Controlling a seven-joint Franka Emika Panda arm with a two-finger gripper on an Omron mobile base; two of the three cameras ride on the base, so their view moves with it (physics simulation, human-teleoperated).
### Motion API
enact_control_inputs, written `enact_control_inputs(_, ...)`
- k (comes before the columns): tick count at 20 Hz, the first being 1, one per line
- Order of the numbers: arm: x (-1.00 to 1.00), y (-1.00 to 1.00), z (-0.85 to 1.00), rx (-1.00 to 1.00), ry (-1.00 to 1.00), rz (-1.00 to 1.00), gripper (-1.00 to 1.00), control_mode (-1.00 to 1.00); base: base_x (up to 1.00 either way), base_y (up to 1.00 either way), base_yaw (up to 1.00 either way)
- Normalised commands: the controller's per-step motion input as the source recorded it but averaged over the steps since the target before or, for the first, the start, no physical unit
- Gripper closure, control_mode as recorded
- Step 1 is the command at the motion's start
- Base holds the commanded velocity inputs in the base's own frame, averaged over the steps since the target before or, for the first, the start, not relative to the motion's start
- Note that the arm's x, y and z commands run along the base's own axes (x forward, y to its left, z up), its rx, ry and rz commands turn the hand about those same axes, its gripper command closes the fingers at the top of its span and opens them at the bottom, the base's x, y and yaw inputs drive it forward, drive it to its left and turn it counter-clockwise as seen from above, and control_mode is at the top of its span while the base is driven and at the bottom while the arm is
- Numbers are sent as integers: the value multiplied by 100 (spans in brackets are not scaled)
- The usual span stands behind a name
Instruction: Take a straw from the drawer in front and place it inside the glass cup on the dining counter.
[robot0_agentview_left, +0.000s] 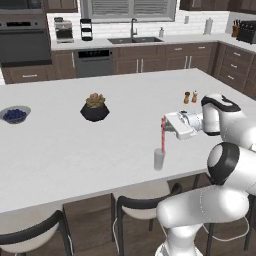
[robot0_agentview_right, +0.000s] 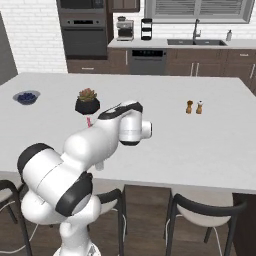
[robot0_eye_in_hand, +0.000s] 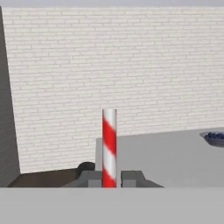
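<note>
- The hand (robot0_agentview_left: 163, 123) is clamped on the straw (robot0_agentview_left: 163, 135), gripping it near the top end; the straw hangs upright.
- The lower end of the straw reaches the mouth of the cup (robot0_agentview_left: 159, 159); the left base view does not resolve whether the tip is inside.
- The cup stands on the table (robot0_agentview_left: 65, 150), near the front edge on the robot's side, above a chair (robot0_agentview_left: 145, 202).
- In the hand view the striped straw (robot0_eye_in_hand: 109, 146) sits between the fingers, with a narrow gap visible on its right.
- Open table surface lies to the left of and behind the cup. The plant pot (robot0_agentview_left: 94, 107) and the bowl of blueberries (robot0_agentview_left: 14, 114) are well apart from it.
- The salt and pepper shakers (robot0_agentview_left: 190, 97) stand behind the hand, near the wrist, not touching it.
- In the right base view the arm hides the hand and most of the cup; a short piece of the straw (robot0_agentview_right: 89, 121) shows below the plant pot (robot0_agentview_right: 87, 101).
- The bowl (robot0_eye_in_hand: 214, 138) is cut off at the right edge of the hand view.
</note>
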Motion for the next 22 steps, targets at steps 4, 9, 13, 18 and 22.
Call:
enact_control_inputs(4,10,-8,-11,0,-1,0,100,-100,0,0,0)
enact_control_inputs(9,9,-4,-7,0,-2,0,100,-100,0,0,0)
enact_control_inputs(13,9,0,-2,0,-1,0,100,-100,0,0,0)
enact_control_inputs(18,10,0,-3,0,0,0,100,-100,0,0,0)
enact_control_inputs(22,9,0,-7,0,0,0,100,-100,0,0,0)
